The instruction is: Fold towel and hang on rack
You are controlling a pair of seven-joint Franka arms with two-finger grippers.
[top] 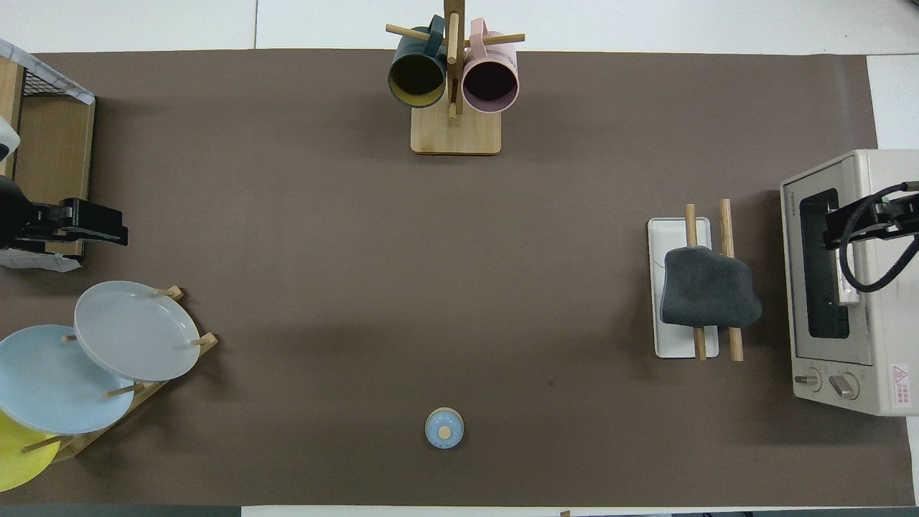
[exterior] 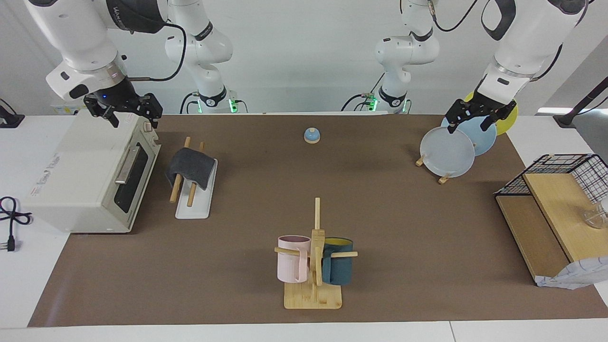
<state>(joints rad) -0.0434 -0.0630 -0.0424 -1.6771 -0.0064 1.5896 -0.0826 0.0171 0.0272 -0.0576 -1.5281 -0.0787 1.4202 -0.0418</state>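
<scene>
**Desk inventory: towel on rack, both arms raised**

Items are listed across the facing view, starting at the right arm's end of the desk.

1. Toaster oven: cream, set at the right arm's end of the desk, its glass door turned toward the rack.
2. Right gripper: held in the air over the top of the toaster oven; the jaws are spread wide and nothing is held.
3. Rack: two parallel light wooden rods raised over a flat white base, placed just beside the toaster oven's door.
4. Towel: dark grey, folded, draped over both rods around the middle of their length; its edges hang down on either side. It is touched by neither gripper.
5. Bell: small, blue, wooden-knobbed, found near the robots at mid-desk.
6. Mug tree: bamboo, farther from the robots than the bell; a pink mug and a teal mug are hung on it.
7. Plate stand: wooden, carrying a grey plate, a blue plate and a yellow plate.
8. Left gripper: held in the air beside the plates; the jaws are spread wide and empty.
9. Wooden shelf: with a black wire basket, at the left arm's end of the desk.
</scene>
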